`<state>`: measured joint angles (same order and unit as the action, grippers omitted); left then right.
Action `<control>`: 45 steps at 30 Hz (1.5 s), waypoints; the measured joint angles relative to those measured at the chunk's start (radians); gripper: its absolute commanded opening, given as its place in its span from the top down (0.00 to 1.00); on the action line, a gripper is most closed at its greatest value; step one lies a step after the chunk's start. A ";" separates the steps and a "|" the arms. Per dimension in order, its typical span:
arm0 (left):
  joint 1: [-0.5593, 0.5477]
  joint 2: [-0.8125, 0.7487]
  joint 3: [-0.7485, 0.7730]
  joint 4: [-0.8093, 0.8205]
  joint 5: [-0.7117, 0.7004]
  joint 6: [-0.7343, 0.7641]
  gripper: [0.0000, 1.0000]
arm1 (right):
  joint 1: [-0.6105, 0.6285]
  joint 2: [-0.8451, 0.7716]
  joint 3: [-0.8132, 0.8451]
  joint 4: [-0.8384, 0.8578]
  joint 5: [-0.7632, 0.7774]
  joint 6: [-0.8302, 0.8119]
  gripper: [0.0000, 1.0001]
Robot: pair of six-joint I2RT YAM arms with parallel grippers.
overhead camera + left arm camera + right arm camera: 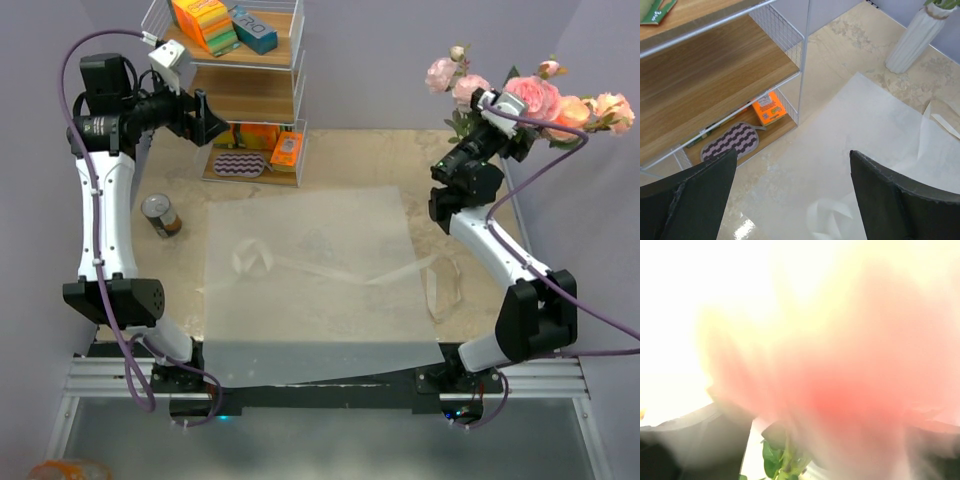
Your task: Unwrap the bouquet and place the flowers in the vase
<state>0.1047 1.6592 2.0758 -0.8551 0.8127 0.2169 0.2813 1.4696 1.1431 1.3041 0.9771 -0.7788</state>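
Far right of the worktop (360,160), right fingers (685,445) spread apart around the flowers (545,95); left fingers (695,200) wide open by the shelf (250,95).

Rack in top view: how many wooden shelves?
3, stacked: top shelf with the colourful boxes, middle shelf below it, bottom shelf holding the patterned mat. None looks hidden.

Pale pink flowers (540,95) stand in the ribbed white vase (915,40)

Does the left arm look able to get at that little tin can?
Probably yes: the can stands alone right beside the left arm, nothing over it, and the left gripper hangs open.
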 measured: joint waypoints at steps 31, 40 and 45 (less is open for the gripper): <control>0.000 -0.119 0.101 -0.043 0.019 -0.060 0.01 | 0.048 -0.230 0.405 -1.351 -0.108 0.742 0.01; 0.000 -0.121 0.122 -0.048 -0.010 -0.102 0.01 | 0.055 -0.221 0.837 -1.472 -0.500 0.803 0.01; 0.000 -0.148 0.058 -0.039 -0.062 -0.101 0.01 | 0.054 -0.314 0.793 -1.535 -0.713 0.867 0.01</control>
<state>0.1047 1.5108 2.1334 -0.8944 0.7506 0.1154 0.3355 1.1557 1.9358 -0.2310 0.2646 0.0887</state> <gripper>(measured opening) 0.992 0.989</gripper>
